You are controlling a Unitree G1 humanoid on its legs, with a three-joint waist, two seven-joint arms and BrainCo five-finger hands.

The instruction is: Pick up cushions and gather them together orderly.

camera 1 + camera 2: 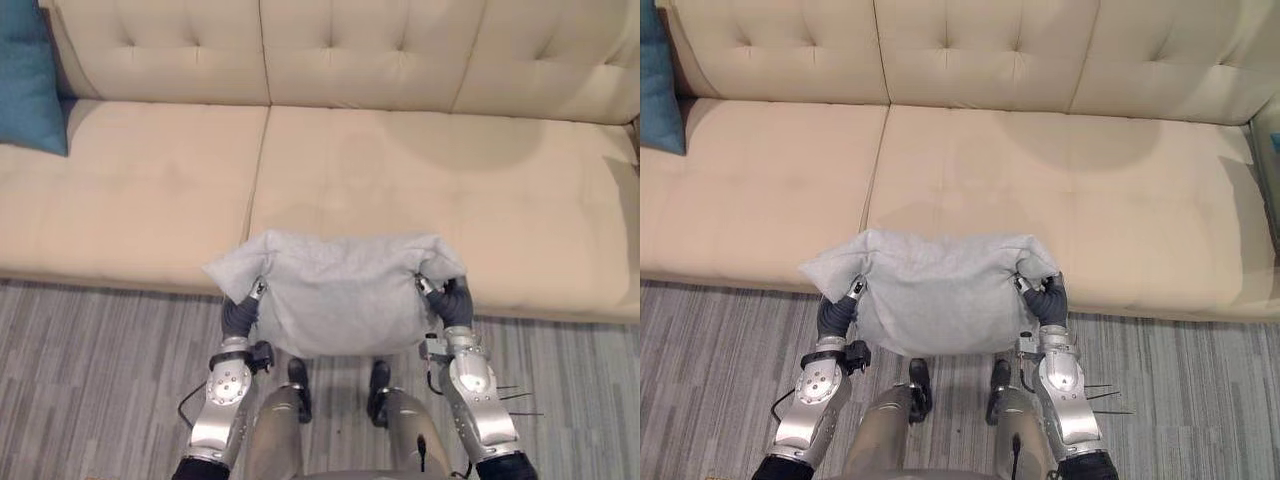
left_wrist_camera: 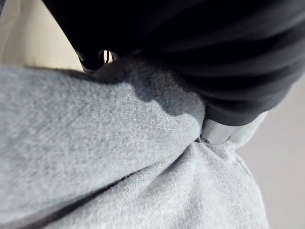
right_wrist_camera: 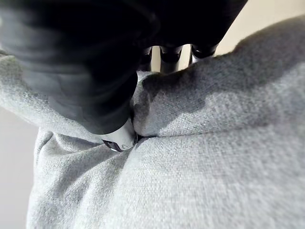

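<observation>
1. Firstly, the grip: the left hand and the right hand each pinch one end of the grey cushion. The thumb is dug into the fabric and the fingers are curled over the opposite face. The cushion spans the gap between the hands.
2. Squeeze evenly on both sides. The soft filling sags in the middle, so a slack pinch would probably let a corner slide out.
3. Just beyond both hands runs the front edge of the beige sofa. Raise the cushion above that edge before reaching forward, or it may drag.
4. Far beyond the left hand, at the sofa's end, leans a teal cushion. That looks like the sensible gathering spot, so carry the grey one towards it and set it down alongside, edges aligned.
</observation>
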